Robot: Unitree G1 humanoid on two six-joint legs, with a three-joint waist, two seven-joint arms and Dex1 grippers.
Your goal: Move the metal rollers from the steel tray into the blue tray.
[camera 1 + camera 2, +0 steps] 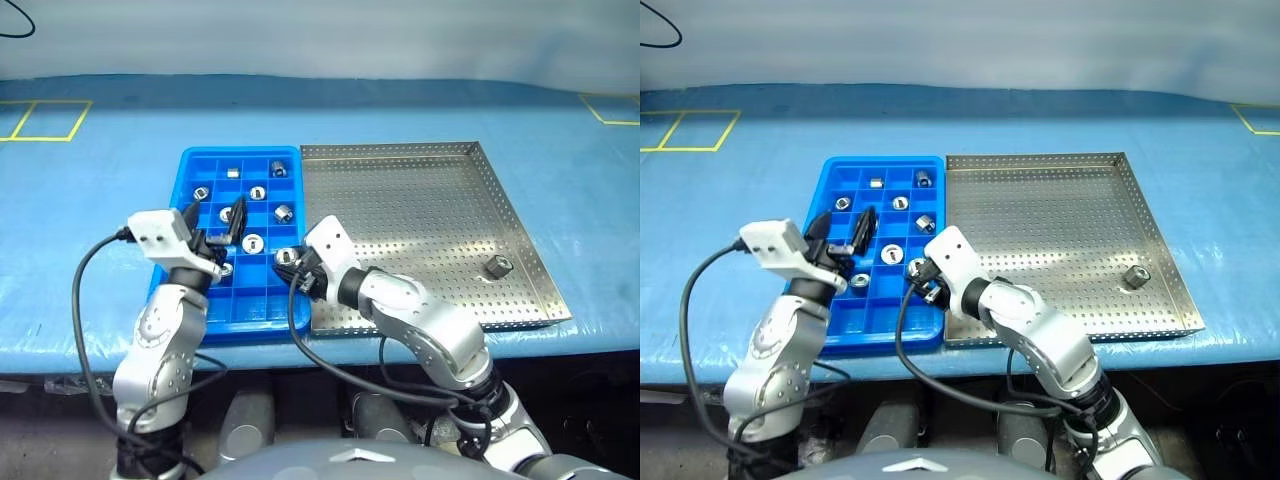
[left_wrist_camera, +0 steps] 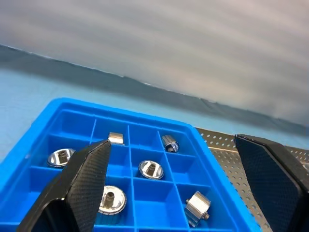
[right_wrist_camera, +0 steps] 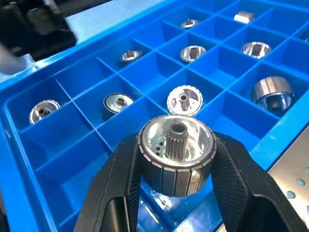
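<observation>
The blue tray lies left of the steel tray, their long sides touching. Several metal rollers sit singly in the blue tray's compartments. One metal roller lies alone on the steel tray's perforated floor near its right rim. My right gripper hangs over the blue tray's near right corner, shut on a metal roller whose toothed hub faces the wrist camera. My left gripper hovers above the blue tray's left half, open, with nothing between its fingers.
Both trays rest on a table covered in blue cloth, with yellow tape squares at the far left and far right. Black cables loop from both wrists below the table's front edge.
</observation>
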